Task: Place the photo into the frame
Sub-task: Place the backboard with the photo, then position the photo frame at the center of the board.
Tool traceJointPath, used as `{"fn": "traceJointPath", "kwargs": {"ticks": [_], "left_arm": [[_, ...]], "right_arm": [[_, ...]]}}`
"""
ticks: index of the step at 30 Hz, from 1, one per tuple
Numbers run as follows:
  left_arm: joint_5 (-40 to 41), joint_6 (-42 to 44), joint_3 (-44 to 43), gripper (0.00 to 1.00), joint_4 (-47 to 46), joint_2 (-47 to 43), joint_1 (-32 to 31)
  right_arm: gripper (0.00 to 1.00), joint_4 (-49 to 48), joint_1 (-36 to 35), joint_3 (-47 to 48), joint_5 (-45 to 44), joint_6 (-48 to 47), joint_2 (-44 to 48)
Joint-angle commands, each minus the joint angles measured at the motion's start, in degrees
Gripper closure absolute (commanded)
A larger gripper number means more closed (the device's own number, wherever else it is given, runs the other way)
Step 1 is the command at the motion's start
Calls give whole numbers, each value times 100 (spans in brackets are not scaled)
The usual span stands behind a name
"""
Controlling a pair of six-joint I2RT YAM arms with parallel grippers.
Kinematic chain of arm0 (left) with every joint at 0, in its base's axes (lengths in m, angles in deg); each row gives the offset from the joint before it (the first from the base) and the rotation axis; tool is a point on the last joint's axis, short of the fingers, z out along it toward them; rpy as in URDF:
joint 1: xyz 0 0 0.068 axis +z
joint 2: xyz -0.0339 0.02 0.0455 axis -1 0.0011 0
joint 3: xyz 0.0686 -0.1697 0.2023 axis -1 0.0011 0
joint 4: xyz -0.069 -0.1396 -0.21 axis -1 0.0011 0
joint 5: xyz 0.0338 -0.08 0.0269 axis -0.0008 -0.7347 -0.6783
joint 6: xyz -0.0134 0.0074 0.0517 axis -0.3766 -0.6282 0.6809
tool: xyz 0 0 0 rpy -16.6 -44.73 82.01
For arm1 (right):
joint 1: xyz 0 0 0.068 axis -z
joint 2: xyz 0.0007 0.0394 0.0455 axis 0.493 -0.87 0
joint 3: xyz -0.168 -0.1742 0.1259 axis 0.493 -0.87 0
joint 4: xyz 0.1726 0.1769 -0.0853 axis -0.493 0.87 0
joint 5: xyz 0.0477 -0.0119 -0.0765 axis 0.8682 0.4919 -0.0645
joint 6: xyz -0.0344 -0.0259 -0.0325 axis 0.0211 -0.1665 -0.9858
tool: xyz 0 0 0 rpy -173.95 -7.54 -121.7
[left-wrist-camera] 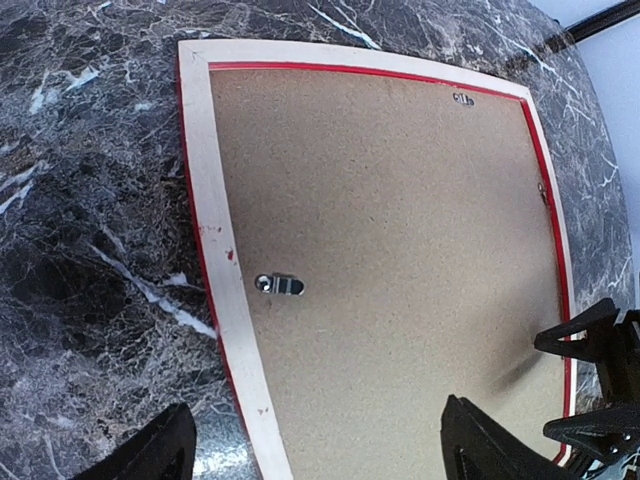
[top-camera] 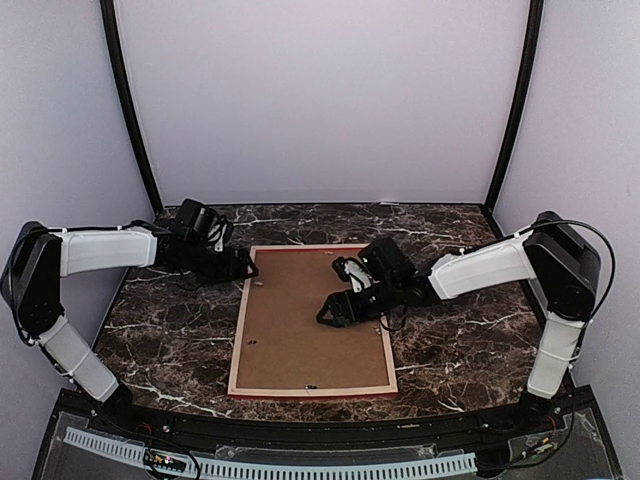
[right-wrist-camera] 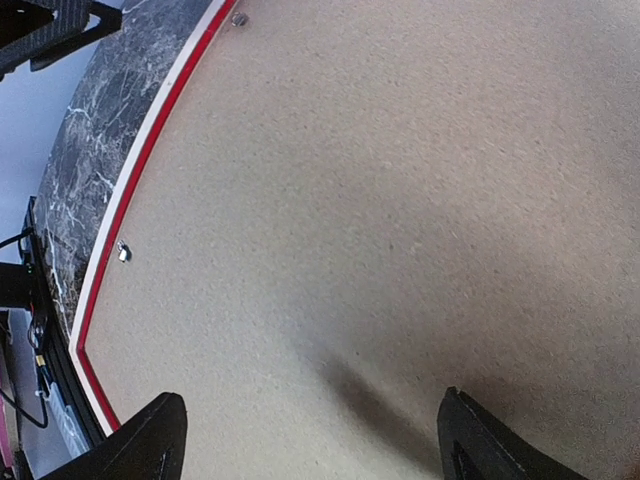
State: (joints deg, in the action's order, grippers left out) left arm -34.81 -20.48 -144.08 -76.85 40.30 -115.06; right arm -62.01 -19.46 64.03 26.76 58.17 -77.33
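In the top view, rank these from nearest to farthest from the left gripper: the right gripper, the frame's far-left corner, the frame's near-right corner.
1. The frame's far-left corner, right beside the left gripper.
2. The right gripper, over the right half of the backing board.
3. The frame's near-right corner, diagonally across the frame, at the table's near side.

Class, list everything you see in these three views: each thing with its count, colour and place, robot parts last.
frame: one, pale wood back with red edge, lying back up mid-table
backing board: one, brown, set inside the frame
metal clips: several, silver, near the board's edges
table: one, dark marble with white veins, under everything
walls: three, pale lilac, around the table
left gripper: one, black, open, at the frame's far left corner
right gripper: one, black, open, above the board's right half
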Motion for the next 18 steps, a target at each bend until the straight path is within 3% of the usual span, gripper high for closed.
{"fn": "traceJointPath", "kwargs": {"ticks": [1, 4, 10, 18], "left_arm": [[-125, 165, -143, 11, 22, -72, 70], [-465, 78, -22, 2, -274, -43, 133], [-818, -90, 253, 1, -704, -197, 357], [-835, 24, 163, 1, -576, -117, 456]], "right_arm": [[11, 727, 130, 22, -414, -170, 552], [10, 1049, 230, 47, -883, -243, 821], [11, 1758, 506, 67, -1975, -300, 1046], [14, 1864, 696, 147, -2091, -336, 647]]}}
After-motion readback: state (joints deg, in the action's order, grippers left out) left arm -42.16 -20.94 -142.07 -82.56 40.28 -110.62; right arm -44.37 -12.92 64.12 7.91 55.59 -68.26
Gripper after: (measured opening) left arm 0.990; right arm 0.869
